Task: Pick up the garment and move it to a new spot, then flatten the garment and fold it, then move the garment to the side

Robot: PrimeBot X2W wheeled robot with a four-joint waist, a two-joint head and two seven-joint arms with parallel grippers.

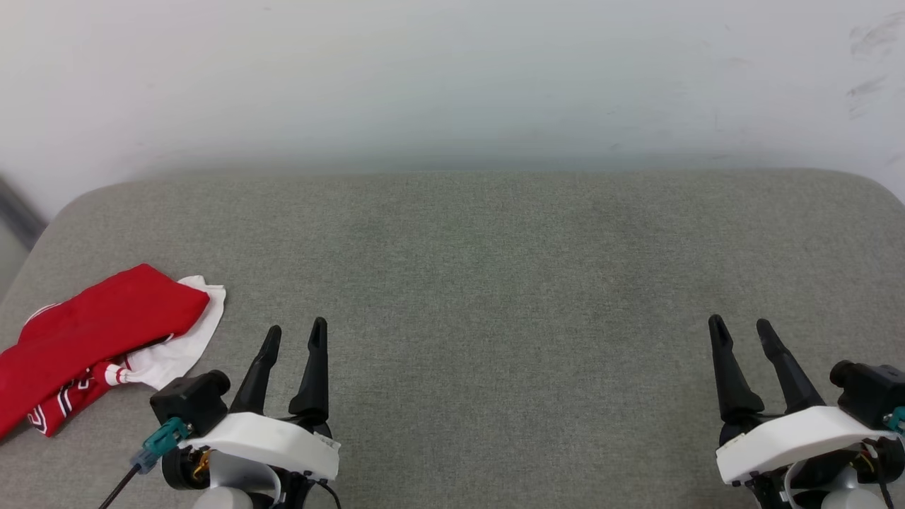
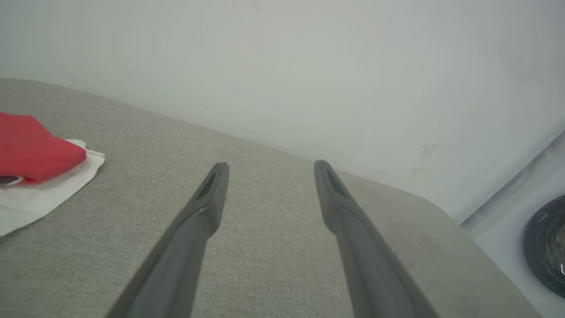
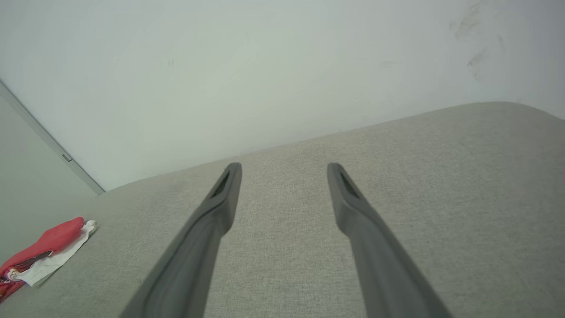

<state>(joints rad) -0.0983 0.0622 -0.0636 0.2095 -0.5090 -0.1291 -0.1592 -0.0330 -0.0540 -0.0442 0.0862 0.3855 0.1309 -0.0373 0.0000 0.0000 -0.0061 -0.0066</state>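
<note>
**Wall, surface, garment and grippers.** A pale wall (image 1: 452,71) is seen behind a broad grey fabric-covered surface (image 1: 495,283) with rounded far corners. The garment (image 1: 92,332) is shown lying bunched at the left edge of this surface, toward the near side. Its red body is folded over a white sleeve (image 1: 185,346) that spreads toward the middle. Striped trim and part of a black, white-outlined number are visible at its near end. The left gripper (image 1: 297,326) is held just to the right of the garment and apart from it, with its fingers pointed toward the wall. Its jaws are parted, and the grey fabric is seen through the gap. The right gripper (image 1: 741,322) is held well apart from the garment, at the right side of the surface, with its jaws likewise parted over bare fabric. In the left wrist view, a dark round object (image 2: 547,247) beyond the surface is cut off by the right edge.
</note>
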